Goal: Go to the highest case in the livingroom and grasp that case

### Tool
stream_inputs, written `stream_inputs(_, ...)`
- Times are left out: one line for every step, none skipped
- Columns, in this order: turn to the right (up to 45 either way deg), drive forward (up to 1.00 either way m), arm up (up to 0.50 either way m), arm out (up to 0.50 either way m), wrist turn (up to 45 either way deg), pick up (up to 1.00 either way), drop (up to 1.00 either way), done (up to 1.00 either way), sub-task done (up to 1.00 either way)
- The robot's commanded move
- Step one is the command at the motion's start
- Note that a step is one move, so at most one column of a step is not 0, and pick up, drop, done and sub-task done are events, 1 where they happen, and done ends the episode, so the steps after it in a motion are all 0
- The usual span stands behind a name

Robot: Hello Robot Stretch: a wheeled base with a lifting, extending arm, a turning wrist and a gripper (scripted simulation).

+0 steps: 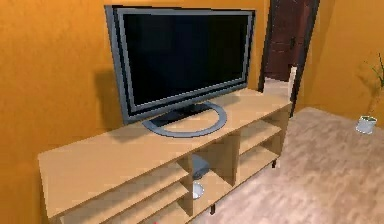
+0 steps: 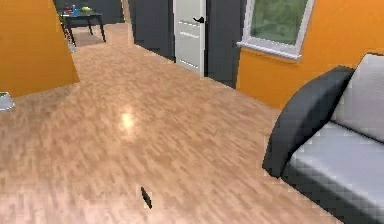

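Television [image 1: 185, 55] with a dark screen stands on a low wooden TV stand [image 1: 100, 155], its oval base on the stand's top. The stand backs onto an orange wall [image 1: 50, 60].

In the stand's lower middle compartment sits a small blue-grey and white thing [image 1: 199, 172]. It is partly hidden by the upright divider and too small to name, so whether it is the case cannot be told.

The tool's state, wide, narrow or holding something, cannot be told. Where that small thing lies relative to the tool cannot be told either.

The stand's near end is cut off by the forward view's bottom edge. Beyond its far end is a dark doorway [image 1: 285, 40]. Well apart from the stand, across the wood floor, stands a potted plant [image 1: 368, 120], clipped by the forward view's right edge.

The arm side view has a grey sofa [image 2: 335, 130], cut off at the right and bottom. A small dark speck [image 2: 147, 197] lies on the floor, too small to make out. Their place relative to the stand cannot be told.
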Motion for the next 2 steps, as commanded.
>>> stream_inputs(0.0,0.05,0.00,0.00,0.0,0.00,0.00,0.00,0.00)
stream_inputs(45.0,0.00,0.00,0.00,0.0,0.00,0.00,0.00,0.00)
